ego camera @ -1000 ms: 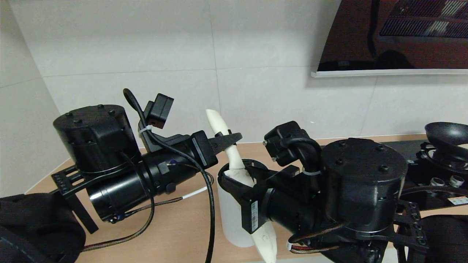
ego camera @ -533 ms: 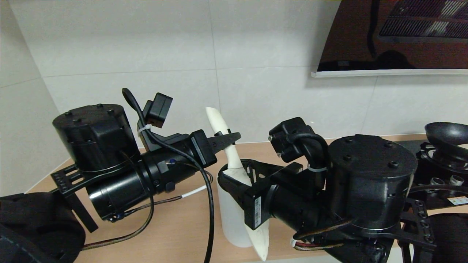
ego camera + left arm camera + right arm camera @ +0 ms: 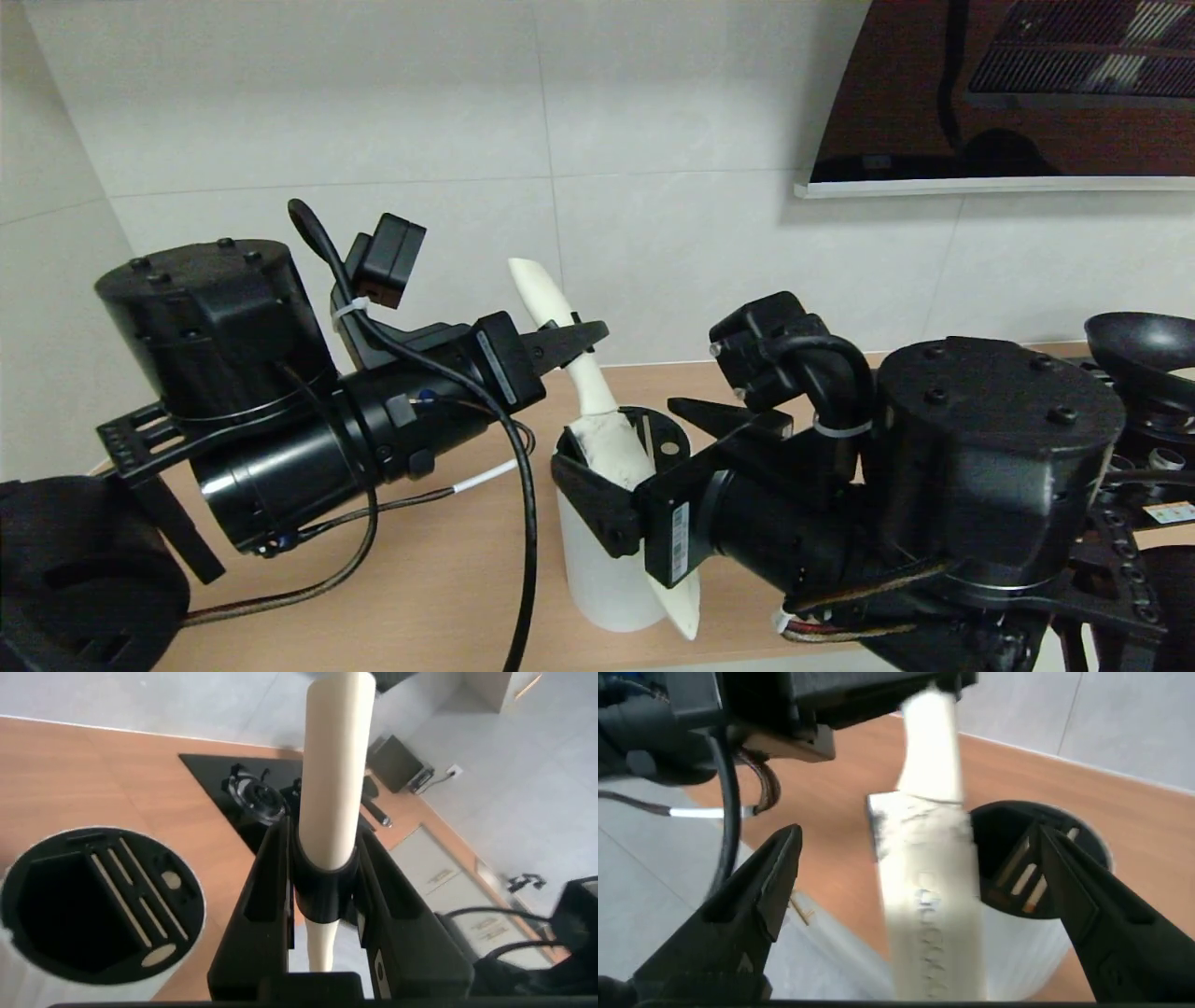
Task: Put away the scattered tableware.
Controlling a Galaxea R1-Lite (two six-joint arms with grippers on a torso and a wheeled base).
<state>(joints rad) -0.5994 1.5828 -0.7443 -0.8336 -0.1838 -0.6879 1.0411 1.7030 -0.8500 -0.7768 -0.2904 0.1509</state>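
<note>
Left hand clamps the knife by its handle, blade slanting down across the front of the holder on the bench, right hand spread open around it, so I'd lift, straighten, then lower tip-first into a slot.

One long cream-white utensil, one white cylindrical black-topped holder, two black grippers, a left gripper and a right gripper, one pale wooden countertop, one black hob.
</note>
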